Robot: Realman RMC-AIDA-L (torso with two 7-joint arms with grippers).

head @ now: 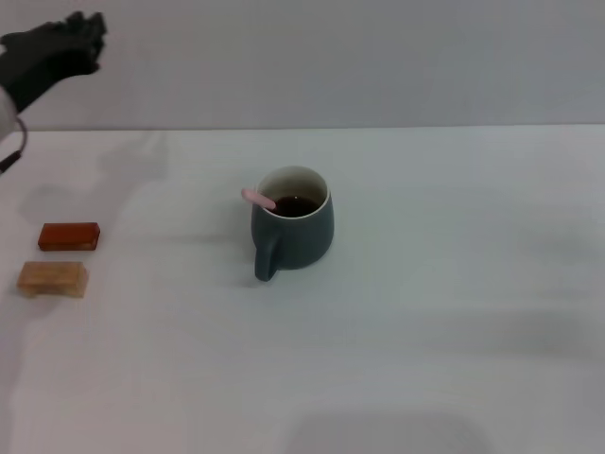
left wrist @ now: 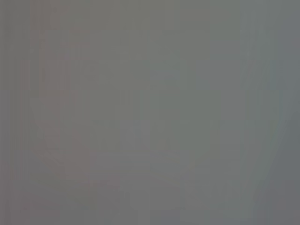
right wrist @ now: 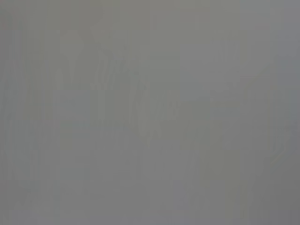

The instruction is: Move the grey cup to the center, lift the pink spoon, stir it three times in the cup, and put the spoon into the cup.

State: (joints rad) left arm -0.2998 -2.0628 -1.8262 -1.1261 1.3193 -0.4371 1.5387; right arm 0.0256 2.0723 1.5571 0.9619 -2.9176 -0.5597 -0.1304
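Tan block (head: pixel 53 278), pink spoon (head: pixel 257 198) in grey cup (head: pixel 292 232), L gripper (head: pixel 68 43) raised

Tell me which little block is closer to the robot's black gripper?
The red-brown block. It lies farther back on the table, nearer the left gripper raised at the far left; the tan wooden block sits just in front.

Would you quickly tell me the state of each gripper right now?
Left gripper: raised at the far left, holding nothing visible; open or shut cannot be told.
Right gripper: not in view.
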